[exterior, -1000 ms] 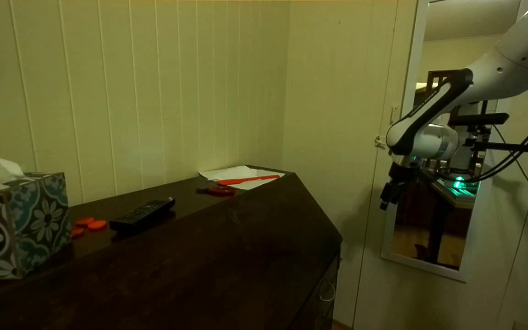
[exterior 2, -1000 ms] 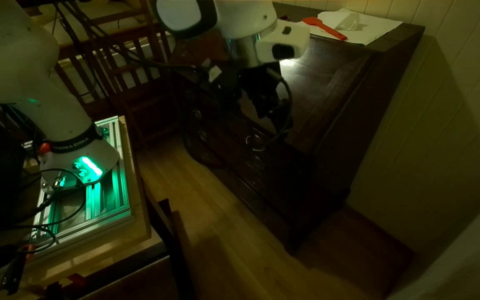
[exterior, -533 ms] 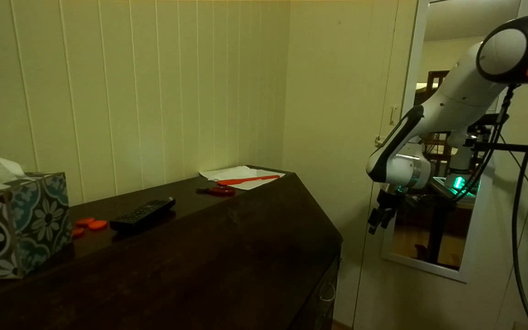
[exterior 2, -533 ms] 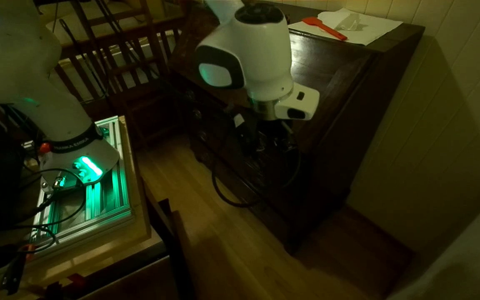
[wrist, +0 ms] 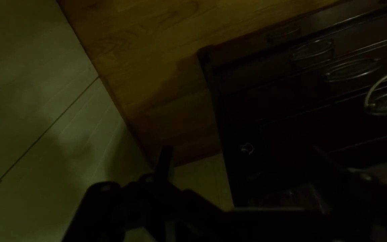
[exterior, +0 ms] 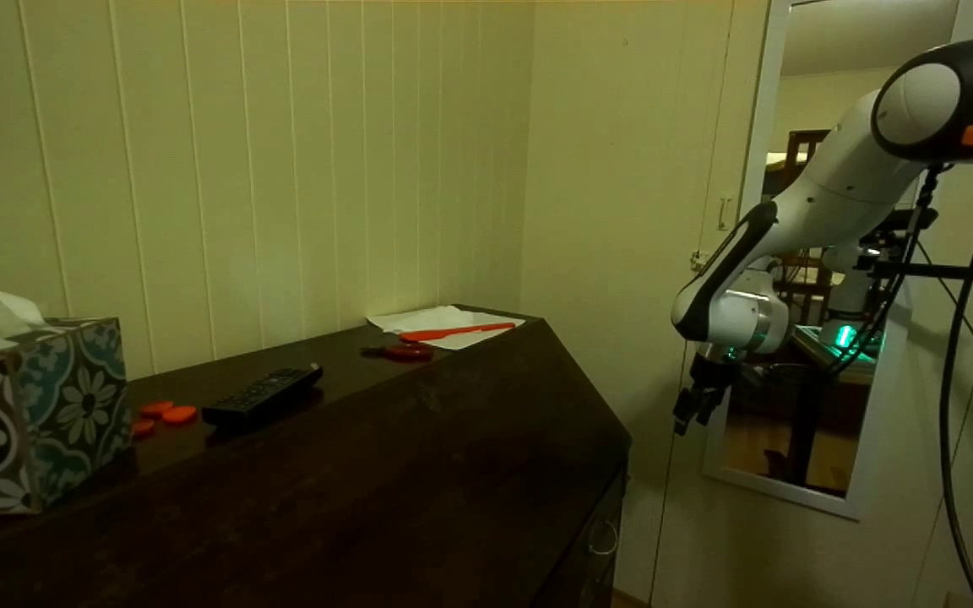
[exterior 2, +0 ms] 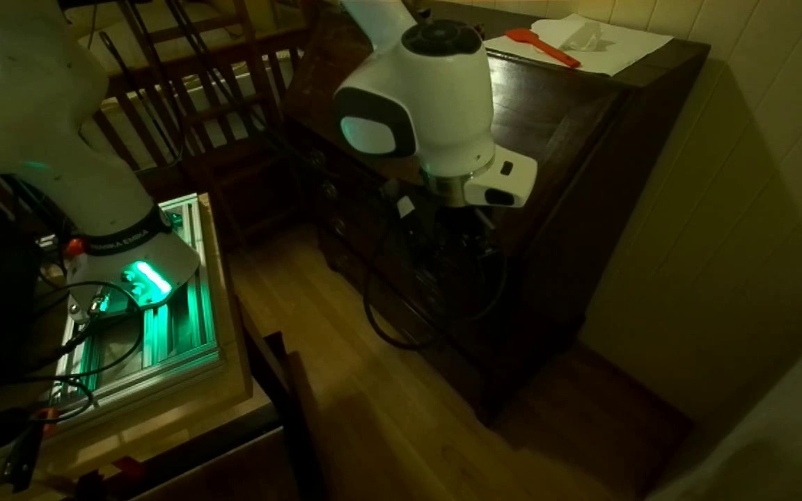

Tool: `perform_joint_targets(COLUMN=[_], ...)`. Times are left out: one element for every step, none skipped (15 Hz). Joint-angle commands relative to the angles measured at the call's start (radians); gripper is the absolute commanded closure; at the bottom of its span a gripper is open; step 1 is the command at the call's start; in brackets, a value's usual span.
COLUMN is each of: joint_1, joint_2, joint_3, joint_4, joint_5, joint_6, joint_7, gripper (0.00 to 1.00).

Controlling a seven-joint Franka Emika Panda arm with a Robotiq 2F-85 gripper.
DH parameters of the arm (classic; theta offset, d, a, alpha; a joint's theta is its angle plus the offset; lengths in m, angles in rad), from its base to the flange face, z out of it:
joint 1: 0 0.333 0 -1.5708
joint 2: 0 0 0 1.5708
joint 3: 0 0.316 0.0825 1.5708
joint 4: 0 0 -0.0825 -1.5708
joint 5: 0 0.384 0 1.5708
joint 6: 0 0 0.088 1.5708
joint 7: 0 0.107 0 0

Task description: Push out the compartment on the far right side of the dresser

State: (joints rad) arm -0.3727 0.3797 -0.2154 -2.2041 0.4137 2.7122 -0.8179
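Note:
The dark brown dresser (exterior: 419, 473) shows its glossy top in both exterior views (exterior 2: 547, 90). At its end, a dark drawer front with a ring-shaped handle is the compartment (exterior: 575, 559). In the wrist view, dark drawer fronts (wrist: 301, 134) with metal handles run along the right; it is too dark to tell how far any drawer stands out. My gripper (exterior: 694, 419) points down, apart from the dresser, beside its drawer side. In the wrist view the gripper's fingers (wrist: 242, 151) are spread wide with nothing seen between them.
A patterned tissue box (exterior: 73, 414), a black remote (exterior: 263, 395), orange discs (exterior: 178, 415), red-handled scissors (exterior: 402, 351) and a red spatula (exterior: 457, 332) on white paper lie on the dresser top. A mirror (exterior: 799, 490) hangs on the wall behind. A cable (exterior 2: 380, 334) loops below the wrist.
My gripper has moved down and leftward in an exterior view, dropping lower in front of the dresser's drawer side. During the last half second it moved only slightly. The dresser looks unchanged.

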Motion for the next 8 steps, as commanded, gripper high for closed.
perform_joint_targets(joint_1=[-0.088,-0.1,-0.111,-0.127,-0.137,-0.158,-0.178,-0.193], joint_2=[0.114,0.151,0.19,0.222,0.259,0.288,0.322,0.347], joint_3=[0.114,0.13,0.144,0.161,0.169,0.191,0.215,0.236], joint_4=[0.077,0.1,0.126,0.147,0.176,0.2,0.231,0.257], joint_5=[0.024,0.013,0.0,0.002,-0.012,-0.011,-0.012,-0.016], joint_6=[0.029,0.037,0.057,0.08,0.096,0.114,0.136,0.147], joint_7=[0.008,0.019,0.024,0.033,0.05,0.059,0.064,0.076], gripper=[0.0,0.0,0.0,0.0,0.0,0.0,0.0,0.0])
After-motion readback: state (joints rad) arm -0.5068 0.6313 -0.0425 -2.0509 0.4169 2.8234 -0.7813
